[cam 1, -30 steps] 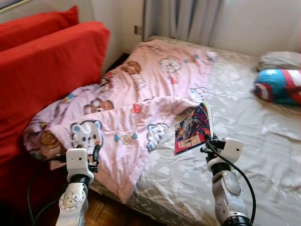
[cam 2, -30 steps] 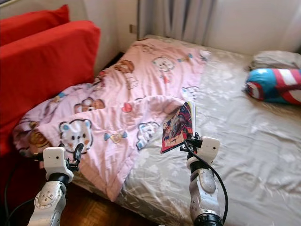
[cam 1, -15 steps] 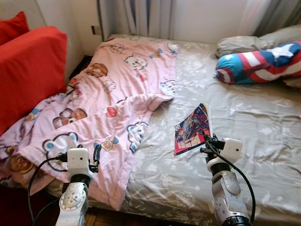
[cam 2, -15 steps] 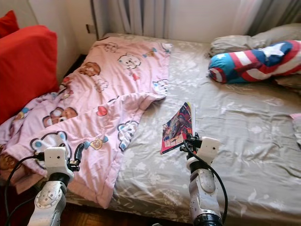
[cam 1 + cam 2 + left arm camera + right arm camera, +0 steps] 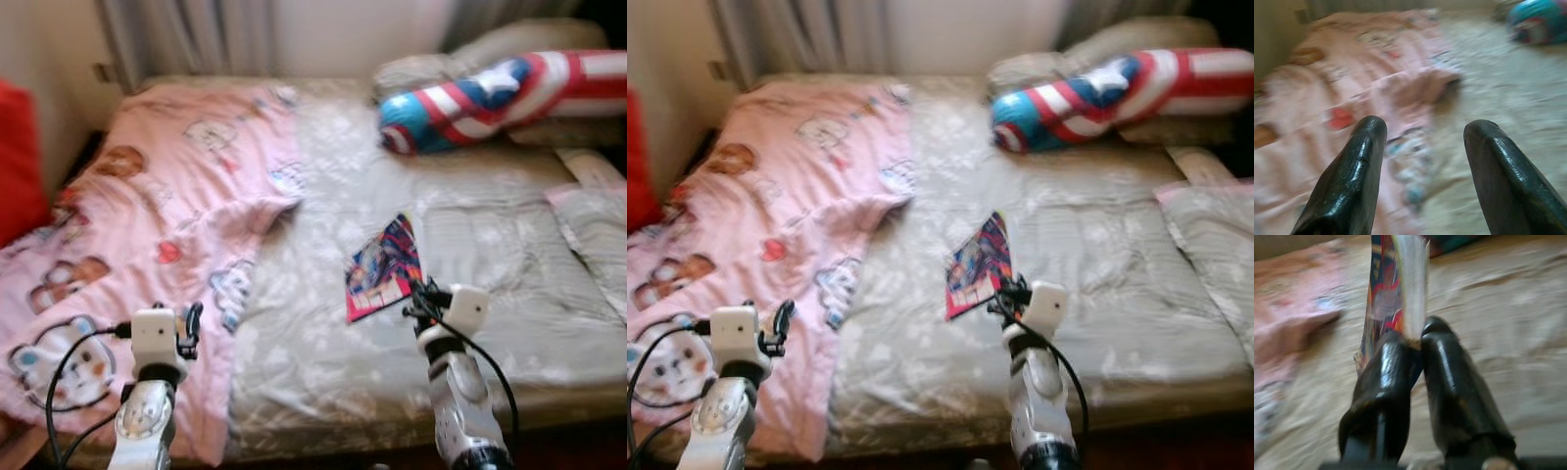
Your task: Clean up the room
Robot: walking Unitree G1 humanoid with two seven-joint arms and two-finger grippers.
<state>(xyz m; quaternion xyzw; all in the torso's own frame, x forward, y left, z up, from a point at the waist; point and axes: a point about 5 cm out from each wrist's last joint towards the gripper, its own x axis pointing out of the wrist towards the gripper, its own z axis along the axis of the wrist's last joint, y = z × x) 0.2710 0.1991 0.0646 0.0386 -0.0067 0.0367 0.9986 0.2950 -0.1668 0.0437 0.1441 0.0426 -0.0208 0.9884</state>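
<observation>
- The right gripper point(image 5: 419, 292) is held up over the bed point(image 5: 470, 333). Its two black fingers point(image 5: 1386, 382) are pinched tight on the edge of a thin comic book point(image 5: 382, 269).
- The comic book stands up on its edge in the air, above the grey sheet, not lying on it. Its cover is bright with red, blue and pink drawings. The pictures are too blurry to read any words on it.
- The left gripper point(image 5: 189, 323) is held up over the pink blanket point(image 5: 147, 215). Its fingers point(image 5: 1352, 181) are spread apart and there is nothing between them.
- The pink blanket covers the left part of the bed. It has little bears and other cartoon animals on it. One corner is folded over near the middle of the bed.
- A long pillow point(image 5: 490, 93) lies near the head of the bed. It is blue at one end with red and white stripes and a white star.
- A grey pillow point(image 5: 500, 44) lies behind the striped one, touching it.
- A folded grey cloth point(image 5: 593, 211) lies at the right side of the bed.
- A red cushion point(image 5: 20, 162) shows at the left edge, beside the blanket.
- Grey curtains point(image 5: 186, 34) hang behind the bed.
</observation>
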